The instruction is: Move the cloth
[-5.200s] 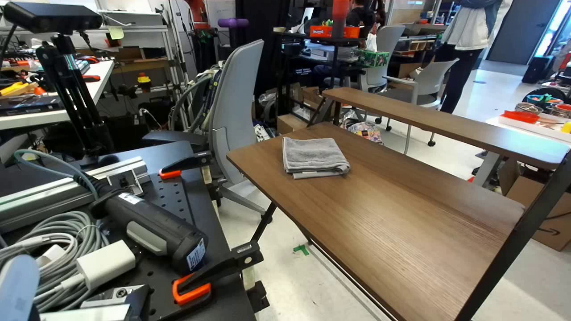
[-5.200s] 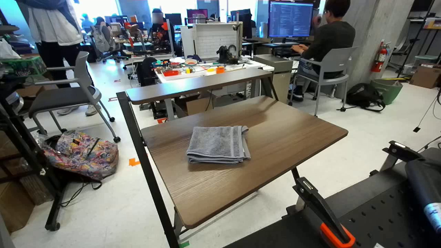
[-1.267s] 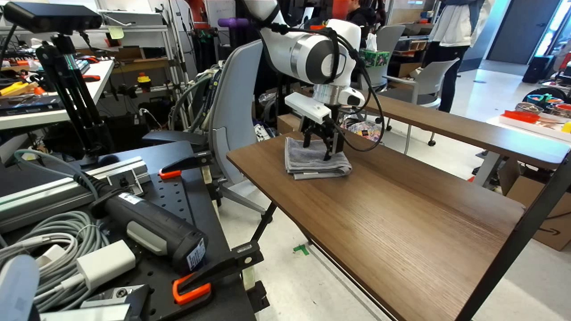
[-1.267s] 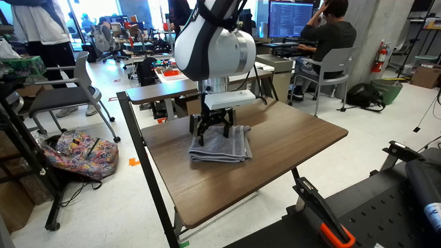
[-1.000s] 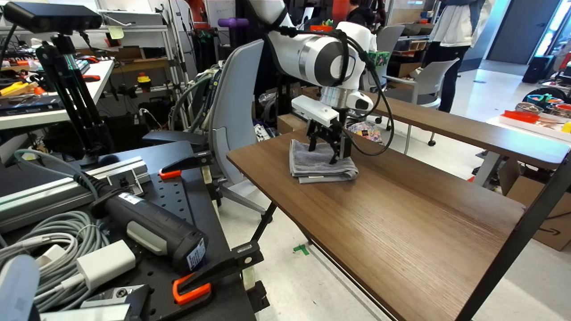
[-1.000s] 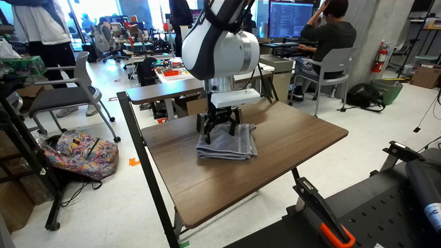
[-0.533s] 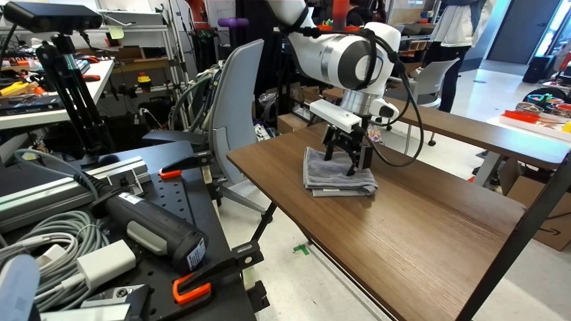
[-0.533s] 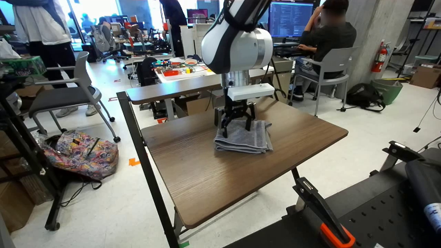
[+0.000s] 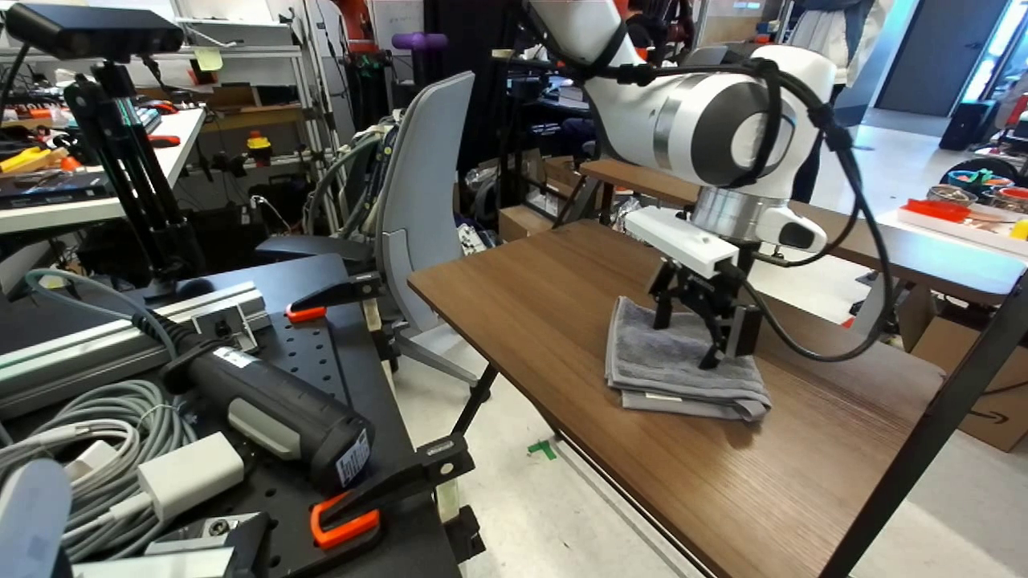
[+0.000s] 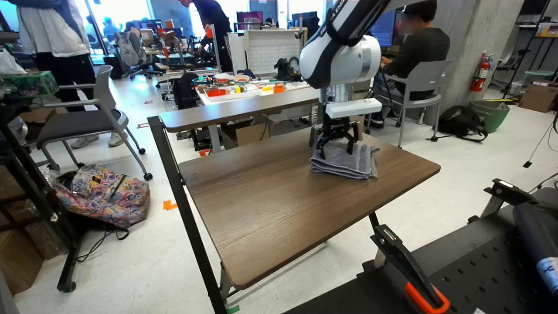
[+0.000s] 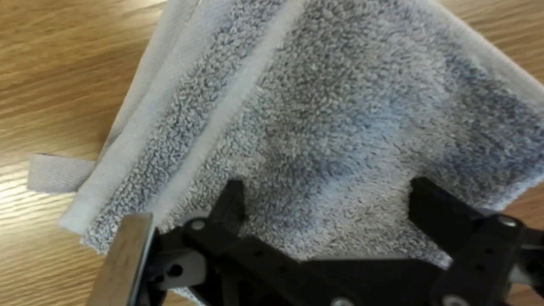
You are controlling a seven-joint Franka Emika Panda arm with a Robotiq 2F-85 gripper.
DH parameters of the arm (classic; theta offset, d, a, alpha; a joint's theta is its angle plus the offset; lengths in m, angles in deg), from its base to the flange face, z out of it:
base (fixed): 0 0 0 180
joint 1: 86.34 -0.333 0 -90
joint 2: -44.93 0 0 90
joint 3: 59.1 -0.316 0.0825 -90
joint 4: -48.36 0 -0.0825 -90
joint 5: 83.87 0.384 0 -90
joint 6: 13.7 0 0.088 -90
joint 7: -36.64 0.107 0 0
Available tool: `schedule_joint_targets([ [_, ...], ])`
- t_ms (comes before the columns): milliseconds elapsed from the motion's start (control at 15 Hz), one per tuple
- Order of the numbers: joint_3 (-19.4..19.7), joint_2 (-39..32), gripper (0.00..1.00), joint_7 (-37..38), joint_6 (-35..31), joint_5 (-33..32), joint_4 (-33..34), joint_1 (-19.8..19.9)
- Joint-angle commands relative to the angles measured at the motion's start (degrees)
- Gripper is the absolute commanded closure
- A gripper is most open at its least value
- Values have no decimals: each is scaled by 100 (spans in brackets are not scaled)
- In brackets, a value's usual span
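The grey folded cloth point(image 9: 650, 369) lies flat on the brown wooden table point(image 9: 522, 313), in a roughly square stack with a pale stripe near one edge. It also shows in an exterior view point(image 10: 344, 168), toward the table's far right part. In the wrist view the cloth point(image 11: 331, 97) fills most of the picture, with a small tag at its left edge. My gripper point(image 9: 685, 345) points down with its fingertips resting on the cloth's top. In the wrist view the gripper point(image 11: 326, 182) has its fingers wide apart, with unpinched cloth between them.
A narrow raised shelf point(image 10: 244, 109) runs along one long side of the table. A black metal post point(image 9: 923, 425) stands at the table's end. A black bench with clamps point(image 9: 345, 522), cables and a handheld tool is beside the table. A grey chair point(image 9: 426, 177) stands near a table corner.
The arm has moved along the table with fingers on the cloth, and the cloth has slid with it, rightward in both exterior views. It has turned slightly. The fingers have stayed apart.
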Motion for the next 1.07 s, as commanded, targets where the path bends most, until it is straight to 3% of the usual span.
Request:
schedule_joint_targets([
  [0, 90, -412, 0, 179, 283, 11, 629, 240],
  [267, 50, -207, 0, 86, 170, -14, 461, 334],
  [400, 130, 155, 0, 32, 256, -128, 41, 229],
  [800, 47, 1339, 0, -341, -704, -302, -1541, 258],
  [867, 64, 724, 0, -176, -387, -236, -670, 253],
  [1000, 60, 1026, 0, -243, -489, -241, -1053, 259],
])
